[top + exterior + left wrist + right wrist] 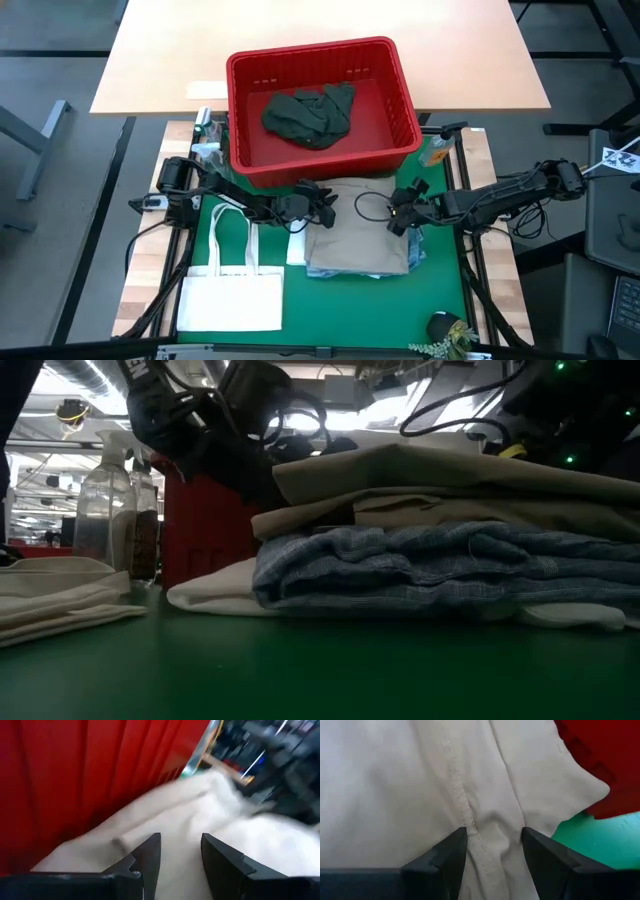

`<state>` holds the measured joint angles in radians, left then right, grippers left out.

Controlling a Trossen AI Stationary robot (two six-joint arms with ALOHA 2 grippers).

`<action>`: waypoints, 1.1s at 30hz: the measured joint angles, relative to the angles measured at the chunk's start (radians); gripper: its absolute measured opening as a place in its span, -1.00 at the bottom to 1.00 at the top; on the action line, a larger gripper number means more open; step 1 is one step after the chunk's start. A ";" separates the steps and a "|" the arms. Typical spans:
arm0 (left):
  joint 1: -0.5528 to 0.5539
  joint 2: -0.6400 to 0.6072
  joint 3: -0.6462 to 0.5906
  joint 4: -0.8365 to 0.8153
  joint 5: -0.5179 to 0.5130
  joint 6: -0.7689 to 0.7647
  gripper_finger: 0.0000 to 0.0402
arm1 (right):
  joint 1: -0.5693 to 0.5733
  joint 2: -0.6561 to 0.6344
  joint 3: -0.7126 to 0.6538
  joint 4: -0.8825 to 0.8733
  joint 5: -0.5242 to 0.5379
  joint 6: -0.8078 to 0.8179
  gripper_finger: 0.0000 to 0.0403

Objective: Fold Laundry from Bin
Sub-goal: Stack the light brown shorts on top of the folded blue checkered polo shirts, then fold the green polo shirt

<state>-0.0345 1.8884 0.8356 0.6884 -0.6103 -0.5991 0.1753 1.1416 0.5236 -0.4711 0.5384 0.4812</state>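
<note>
With the left gripper (325,208) and right gripper (398,212) both spread and empty over opposite edges of the folded beige garment (362,238) beside the red bin (322,108), an uneven pinch could drag the stack apart.

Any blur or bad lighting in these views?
Left wrist view: motion-smeared, red bin and beige garment streaked. Low view: backlit by ceiling lights, arms silhouetted, folded stack dim. Right wrist view: sharp on the beige seam. High view: evenly lit.
</note>
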 joint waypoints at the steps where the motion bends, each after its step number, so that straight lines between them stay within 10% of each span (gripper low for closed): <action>1: 0.000 -0.001 0.000 0.029 0.002 0.000 -0.33 | 0.000 0.000 0.002 0.004 -0.007 -0.013 -0.03; 16: -0.021 -0.004 0.000 0.621 0.106 0.194 -0.33 | 0.001 -0.004 0.291 -0.159 -0.141 -0.212 -0.03; 33: -0.021 -0.073 0.041 0.675 0.113 0.371 -0.33 | 0.001 -0.020 0.412 -0.354 -0.034 -0.268 -0.03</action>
<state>-0.0552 1.8153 0.8762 1.3631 -0.4977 -0.2282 0.1761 1.1211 0.9352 -0.8247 0.5041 0.2133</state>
